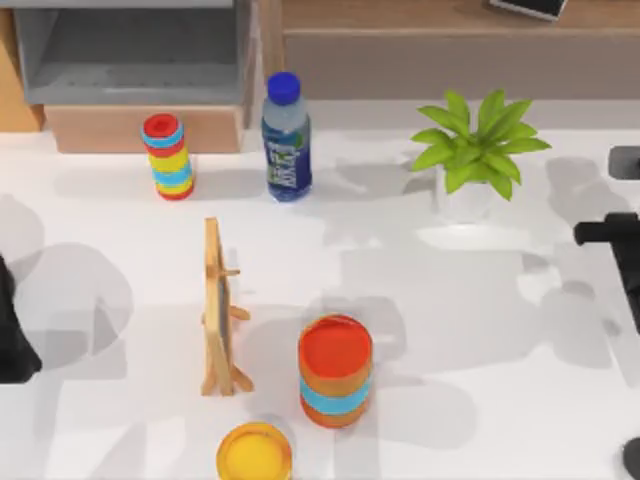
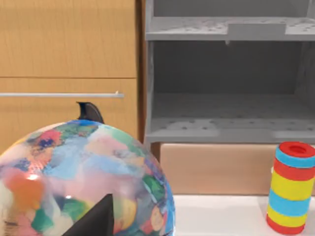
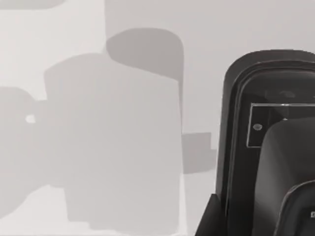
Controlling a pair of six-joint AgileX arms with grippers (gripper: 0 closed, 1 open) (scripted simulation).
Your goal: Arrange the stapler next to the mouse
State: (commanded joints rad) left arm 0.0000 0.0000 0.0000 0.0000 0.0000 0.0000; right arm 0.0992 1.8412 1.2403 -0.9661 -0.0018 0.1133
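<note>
The stapler (image 3: pixel 246 147) is a black oblong with a white-outlined label, seen close up in the right wrist view, its rounded end pointing away from the camera over the white table. My right gripper (image 1: pixel 605 234) reaches in from the top view's right edge at mid-depth and is right at the stapler. A dark grey rounded body cut off by the right edge farther back looks like the mouse (image 1: pixel 627 160). My left arm (image 1: pixel 12 335) sits parked at the left edge, facing a multicoloured globe (image 2: pixel 83 182).
A striped canister (image 1: pixel 168 157) and a water bottle (image 1: pixel 286 140) stand at the back left. A potted plant (image 1: pixel 478 150) stands at the back right. A wooden easel (image 1: pixel 222 310), an orange canister (image 1: pixel 335 370) and a yellow disc (image 1: pixel 255 452) fill the front middle. Another dark rounded thing (image 1: pixel 633 460) sits at the front right corner.
</note>
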